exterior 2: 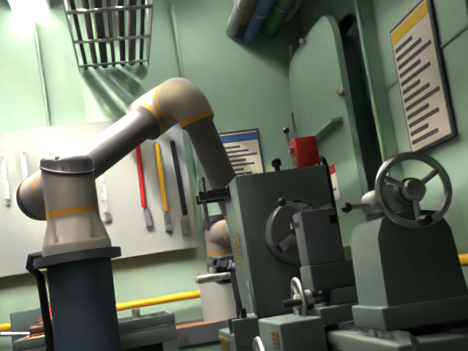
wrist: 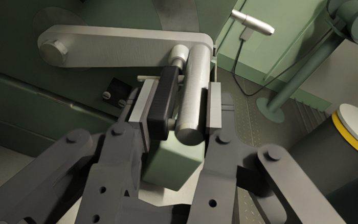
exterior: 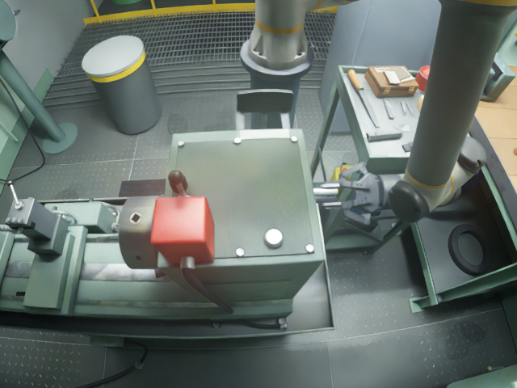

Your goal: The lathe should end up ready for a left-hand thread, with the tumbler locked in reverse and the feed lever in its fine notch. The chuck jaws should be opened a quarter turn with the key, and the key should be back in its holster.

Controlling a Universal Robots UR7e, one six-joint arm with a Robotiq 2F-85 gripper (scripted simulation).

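Observation:
The tumbler lever (wrist: 126, 46) is a flat steel arm on the end face of the lathe headstock (exterior: 246, 196), pivoted on a bolt (wrist: 52, 51) at its far end. A round steel handle (wrist: 192, 92) (exterior: 323, 191) sticks out from its free end, with a black latch trigger (wrist: 162, 101) alongside. The chuck (exterior: 135, 232) (exterior 2: 281, 230) sits on the other side of the headstock, a square key socket (exterior: 135, 217) on top. A dark-knobbed lever (exterior: 177, 179) stands behind the red box (exterior: 183, 229). My gripper (wrist: 175, 105) (exterior: 334, 194) is closed around the handle and trigger together.
A tool cart (exterior: 380, 121) stands just behind my wrist, with a file and a wooden box on it. A grey drum (exterior: 121, 83) stands further back. A green block (wrist: 171, 163) lies below my fingers. The carriage (exterior: 41, 234) and tailstock handwheel (exterior 2: 412, 189) are along the bed.

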